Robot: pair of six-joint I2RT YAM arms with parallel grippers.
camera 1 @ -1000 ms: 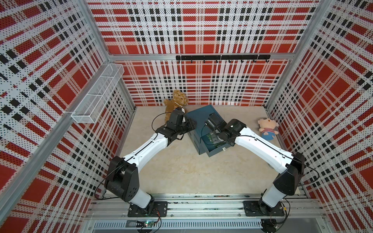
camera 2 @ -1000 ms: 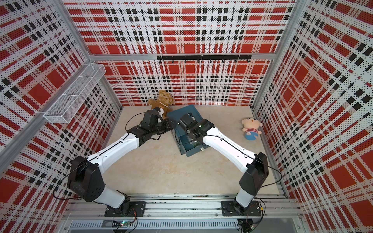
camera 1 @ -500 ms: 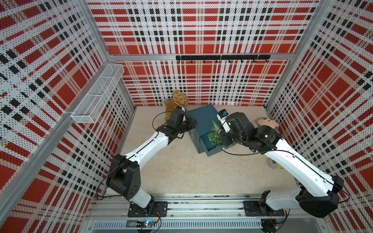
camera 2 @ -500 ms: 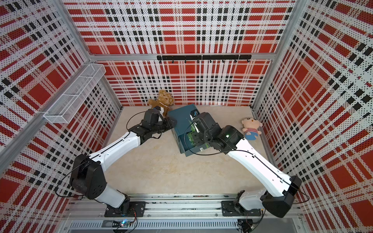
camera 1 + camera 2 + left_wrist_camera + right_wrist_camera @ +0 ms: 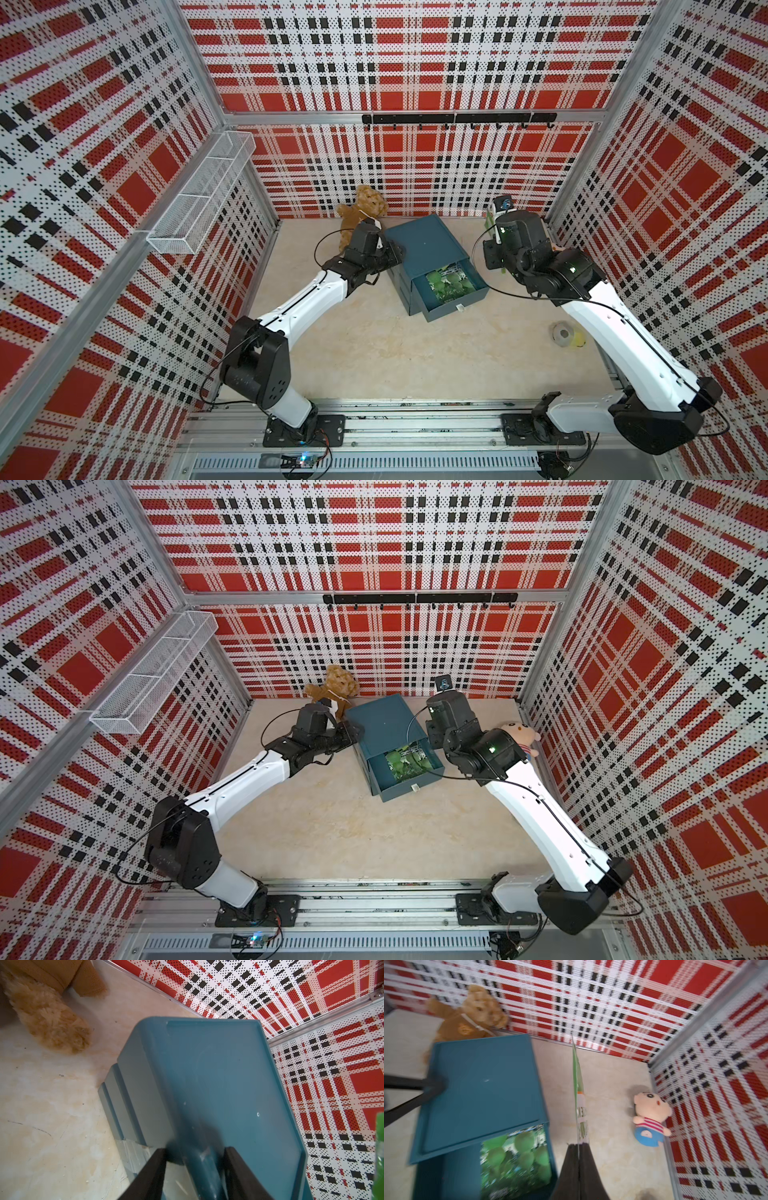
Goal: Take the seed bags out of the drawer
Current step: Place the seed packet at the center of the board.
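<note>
looking at the r wrist view, you see the r gripper [image 5: 578, 1145] clenched on one green seed bag [image 5: 578, 1076], held edge-on just beside the open drawer [image 5: 453, 305]. other seed bags [image 5: 451, 282] lie inside the drawer. the l gripper [image 5: 195, 1149] grasps a corner of the blue cabinet [image 5: 424, 245] btw its fingers.

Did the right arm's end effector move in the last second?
Yes. The right end effector, shut on a seed bag, has left the open drawer and now sits beside the blue cabinet, nearer the side wall.
</note>
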